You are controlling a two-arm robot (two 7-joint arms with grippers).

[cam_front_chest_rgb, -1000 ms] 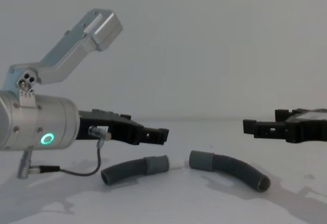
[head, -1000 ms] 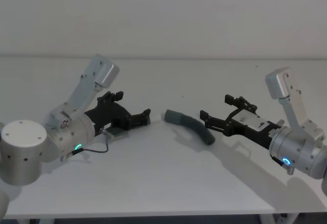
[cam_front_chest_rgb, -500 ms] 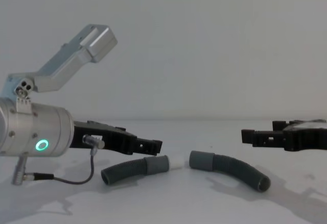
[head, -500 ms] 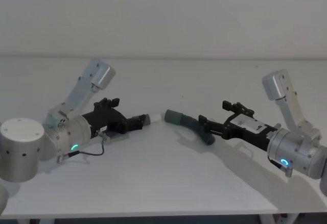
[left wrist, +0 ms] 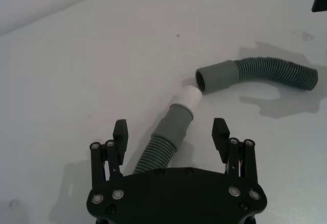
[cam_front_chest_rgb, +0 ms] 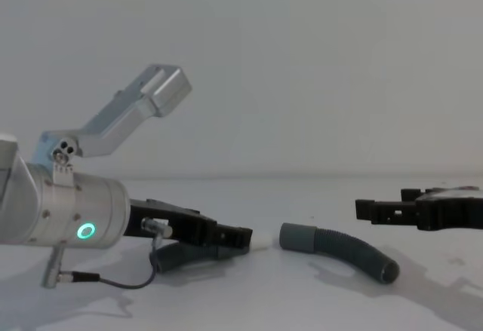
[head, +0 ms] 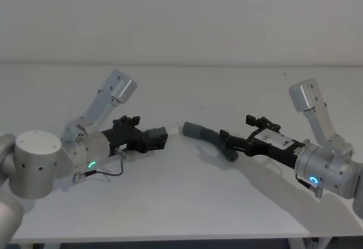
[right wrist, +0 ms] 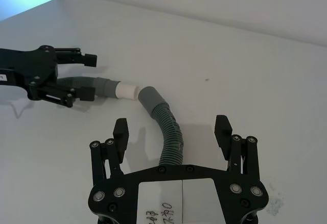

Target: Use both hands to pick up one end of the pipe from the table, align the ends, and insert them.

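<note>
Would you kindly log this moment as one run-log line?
left gripper: open, straddling white-tipped hose | right gripper: open, at longer hose | both on table, not yet joined

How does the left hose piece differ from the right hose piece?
The left hose piece ends in a white spigot; the right hose piece ends in an open grey cuff. The left one looks nearly straight, the right one bends more. Both are dark, ribbed and lie on the table.
</note>
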